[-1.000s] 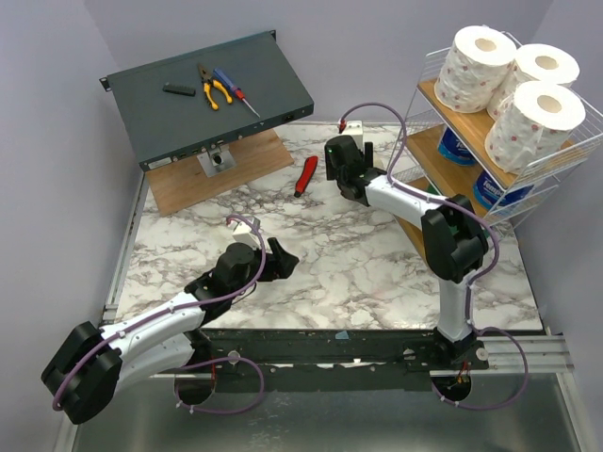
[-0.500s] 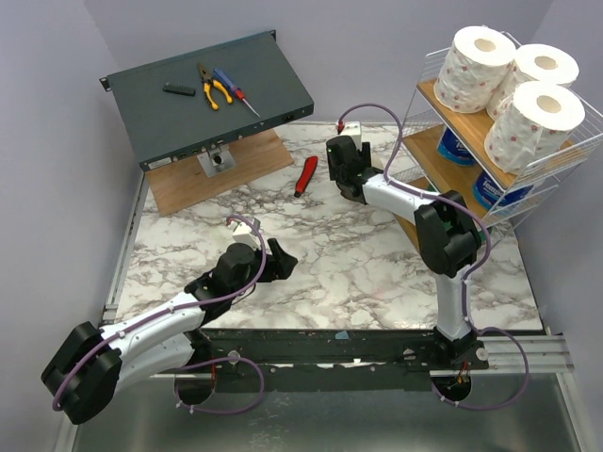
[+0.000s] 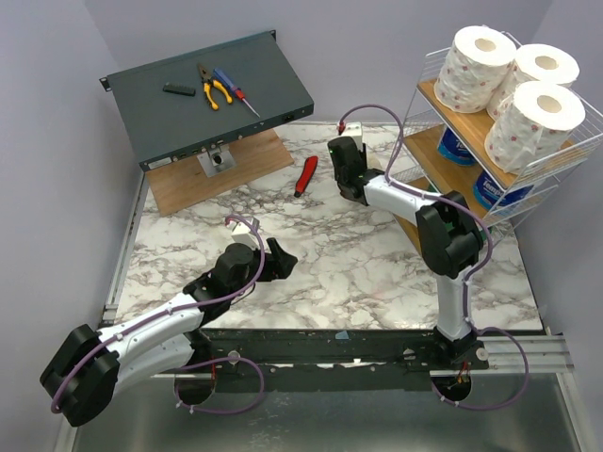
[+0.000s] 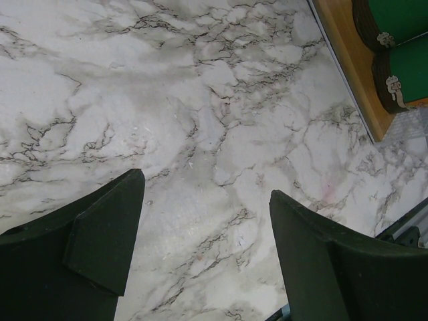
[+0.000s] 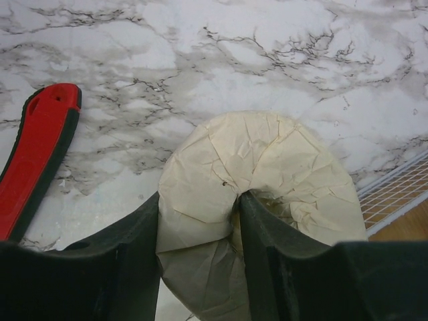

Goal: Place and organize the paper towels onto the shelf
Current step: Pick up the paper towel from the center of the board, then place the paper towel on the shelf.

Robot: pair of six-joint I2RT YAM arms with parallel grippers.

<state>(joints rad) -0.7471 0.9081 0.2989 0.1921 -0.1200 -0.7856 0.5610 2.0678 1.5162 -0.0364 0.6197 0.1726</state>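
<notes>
The right gripper (image 5: pixel 199 200) is clenched on the cream roll (image 5: pixel 267 154): one finger presses the outside of its crumpled wall and the other sits in its hollow core. The roll stands on the desk (image 3: pixel 330 254) at the far side, just beside the lower corner of the shelf (image 3: pixel 462 121), whose wire edge shows close to its right in the wrist view. The red tool (image 3: pixel 306 175) lies flat on the marble to the roll's left, near but not touching it.

The left gripper (image 4: pixel 204 187) is released, its fingers spread wide over bare marble with nothing between them.

Three speckled rolls (image 3: pixel 532 122) fill the top tier, standing upright with their cores facing up. Two blue rolls (image 3: pixel 454 146) sit on the middle tier and two green rolls (image 4: pixel 394 20) on the bottom one. The print on the blue wrappers is too small to read, and so are the pale marks on the ends of the green ones.

At the far left a grey box (image 3: pixel 273 71) rests tilted on a wooden board (image 3: pixel 184 188). On it lie pliers (image 3: pixel 215 89), a screwdriver (image 3: pixel 236 92) and a small black piece (image 3: pixel 177 89), all well apart from both arms.
</notes>
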